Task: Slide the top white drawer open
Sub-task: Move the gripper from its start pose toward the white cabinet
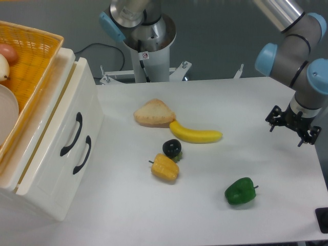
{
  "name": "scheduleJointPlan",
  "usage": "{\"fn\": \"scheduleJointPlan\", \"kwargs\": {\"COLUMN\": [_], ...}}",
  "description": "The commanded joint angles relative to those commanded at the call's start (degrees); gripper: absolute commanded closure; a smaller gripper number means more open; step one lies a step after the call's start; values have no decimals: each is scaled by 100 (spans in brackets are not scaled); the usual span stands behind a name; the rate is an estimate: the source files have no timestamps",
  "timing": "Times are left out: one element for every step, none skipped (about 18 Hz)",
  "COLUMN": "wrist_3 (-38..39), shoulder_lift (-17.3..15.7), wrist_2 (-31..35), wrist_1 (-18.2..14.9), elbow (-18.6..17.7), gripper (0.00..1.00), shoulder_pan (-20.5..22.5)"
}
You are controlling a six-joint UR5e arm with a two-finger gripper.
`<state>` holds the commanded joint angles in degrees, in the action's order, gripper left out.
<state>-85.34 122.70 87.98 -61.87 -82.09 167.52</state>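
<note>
White top white drawer (72,134), closed, far across the table (215,215) from gripper (292,128); fingers apart, holding nothing.

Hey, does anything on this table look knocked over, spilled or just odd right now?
Nothing looks spilled or broken. The bread, banana, yellow pepper, dark fruit and green pepper lie loose on the table, not in the yellow basket. The top white drawer is shut.
</note>
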Motion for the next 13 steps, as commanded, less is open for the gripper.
{"fn": "scheduleJointPlan", "kwargs": {"wrist_3": [0,26,18,26,26,26,53,166,350,569,737,930,1106], "shoulder_lift": [0,0,-9,-9,-17,-9,-9,-9,-52,-96,-166,-228,-333], "wrist_2": [44,61,62,53,44,27,0,-26,-26,-26,-35,-35,-35], "wrist_1": [0,0,0,0,17,70,88,105,114,114,105,97,88], "elbow": [-9,-9,-9,-26,-87,-114,-123,-158,-202,-202,-228,-263,-385], "gripper": [0,0,0,0,0,0,0,0,0,0,0,0,0], "shoulder_pan": [-17,-26,-26,-35,-44,-61,-61,-61,-70,-88,-140,-193,-263]}}
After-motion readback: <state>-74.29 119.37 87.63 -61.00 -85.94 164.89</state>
